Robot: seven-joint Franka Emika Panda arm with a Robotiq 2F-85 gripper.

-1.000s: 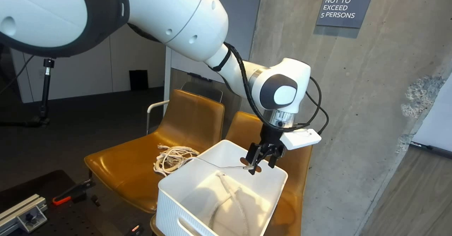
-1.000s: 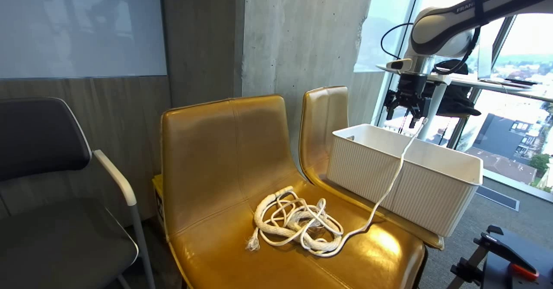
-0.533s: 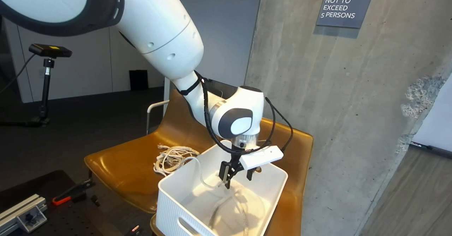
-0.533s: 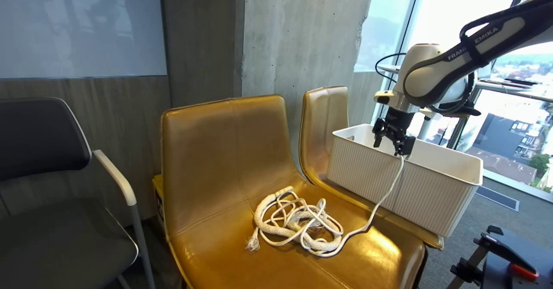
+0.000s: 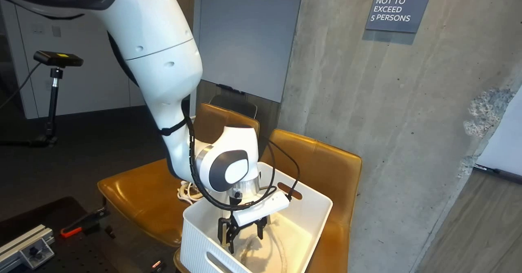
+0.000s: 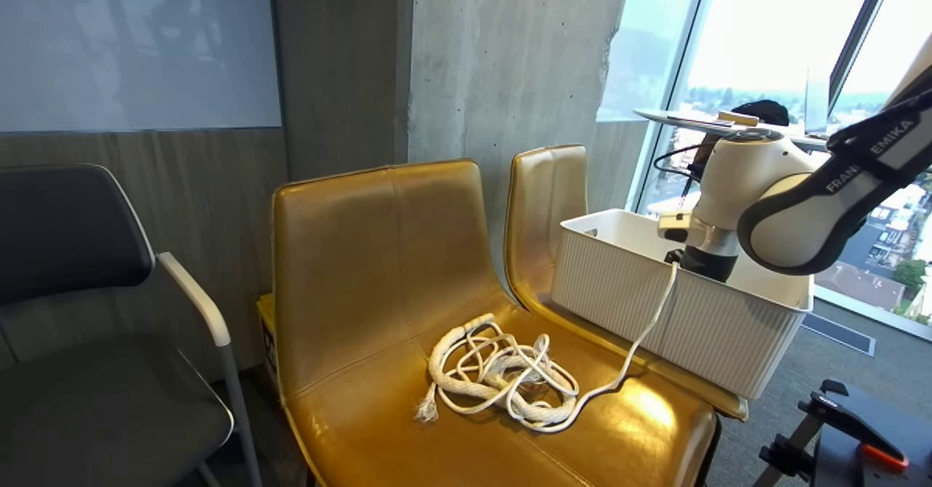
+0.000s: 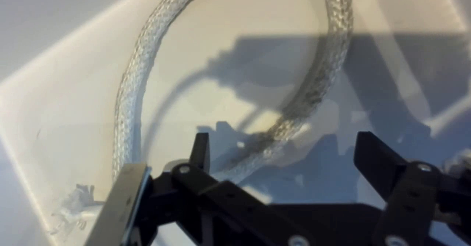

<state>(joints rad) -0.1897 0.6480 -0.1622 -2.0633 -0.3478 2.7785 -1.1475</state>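
A tan leather chair (image 5: 322,158) carries the white ribbed plastic bin (image 6: 611,276). Within its edges, the black metal gripper (image 7: 283,143) has its fingers apart over curled white braided rope (image 7: 128,99), likely contained by the walls. A thin white cord (image 6: 650,328) meets the bin's long edge, presumably propped there.

A dark chair (image 6: 87,374) stands before a whiteboard (image 6: 138,46); a grey sign (image 5: 399,4) caps occupancy at 5 persons.
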